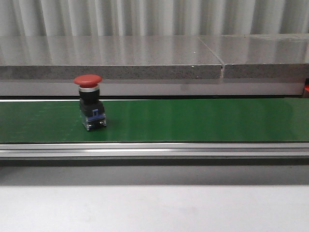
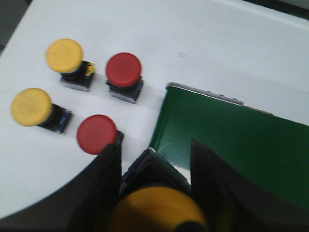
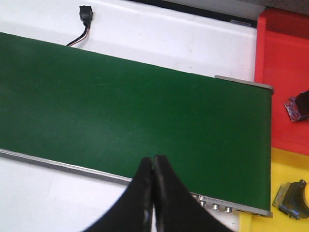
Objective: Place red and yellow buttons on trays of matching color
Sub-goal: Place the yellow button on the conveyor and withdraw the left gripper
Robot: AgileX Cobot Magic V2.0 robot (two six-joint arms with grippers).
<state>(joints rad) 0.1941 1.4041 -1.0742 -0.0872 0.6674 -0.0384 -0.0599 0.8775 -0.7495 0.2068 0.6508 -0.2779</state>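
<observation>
A red button (image 1: 88, 100) stands upright on the green belt (image 1: 193, 120), left of centre in the front view, where neither gripper shows. My left gripper (image 2: 154, 146) is shut on a yellow button (image 2: 155, 210), held near the belt's end (image 2: 231, 140). On the white table beside it stand two yellow buttons (image 2: 64, 55) (image 2: 31, 107) and two red buttons (image 2: 124, 70) (image 2: 96, 134). My right gripper (image 3: 153, 162) is shut on nothing, over the belt's near edge. The red tray (image 3: 282, 58) holds a button base (image 3: 299, 106), its cap out of view. The yellow tray (image 3: 260, 217) holds a yellow button (image 3: 294, 195).
A grey stone ledge (image 1: 145, 60) runs behind the belt, and an aluminium rail (image 1: 154, 150) runs along its front. A black connector on a thin cable (image 3: 85, 14) lies on the white table beyond the belt in the right wrist view.
</observation>
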